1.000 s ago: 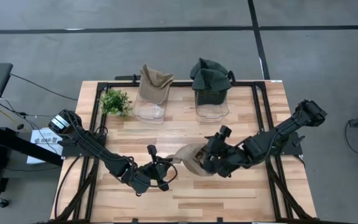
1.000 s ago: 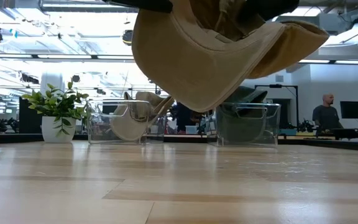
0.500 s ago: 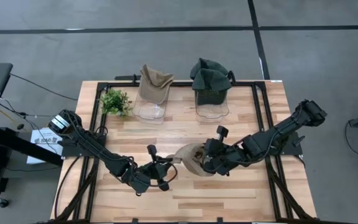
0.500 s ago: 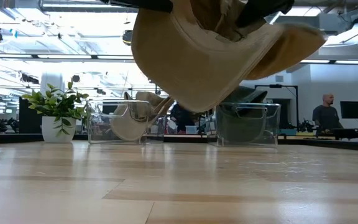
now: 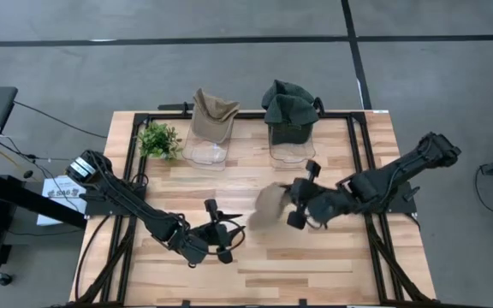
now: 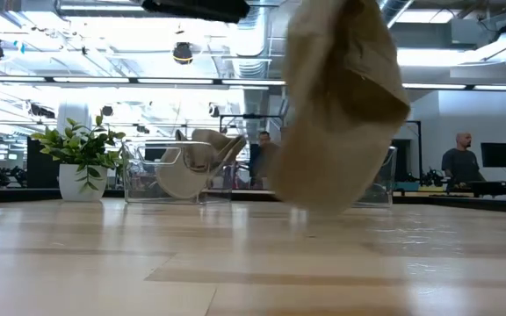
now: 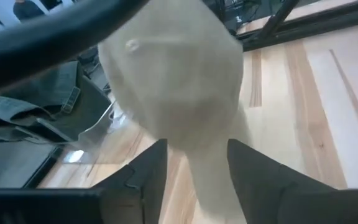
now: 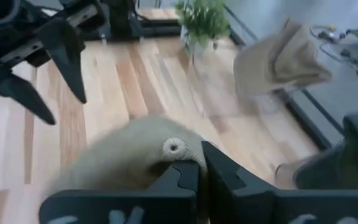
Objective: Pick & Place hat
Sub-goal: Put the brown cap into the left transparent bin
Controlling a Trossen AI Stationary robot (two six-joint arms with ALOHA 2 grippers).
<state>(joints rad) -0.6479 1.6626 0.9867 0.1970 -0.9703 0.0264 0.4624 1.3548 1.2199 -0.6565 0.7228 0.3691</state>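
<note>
A tan hat [image 5: 269,206] hangs above the middle of the table, clear of the wood in the low view [image 6: 341,105]. My right gripper [image 5: 286,205] is shut on it, coming in from the table's right. My left gripper [image 5: 233,233] stands open just to the hat's near left. In the left wrist view the hat [image 7: 179,81] shows beyond its spread fingers [image 7: 148,177], and nothing is held between them. My right gripper pinches the crown cloth beside the top button [image 8: 171,147] between its two shut fingers [image 8: 184,180]. It comes roughly level from the table's right. The hat is lifted clear and hangs below and beside the fingers.
At the table's far edge stand two clear bins: one [image 5: 206,145] with a tan hat [image 5: 214,114] on it, one [image 5: 291,141] with a dark green hat [image 5: 289,103]. A small potted plant [image 5: 158,139] sits left of them. Bare wood lies in front.
My left gripper has opened and let go of the hat, staying where it was. My right gripper has shut on the hat and drawn back a little toward the table's right and far side. The hat, earlier spread between both grippers, now hangs from the right one alone.
</note>
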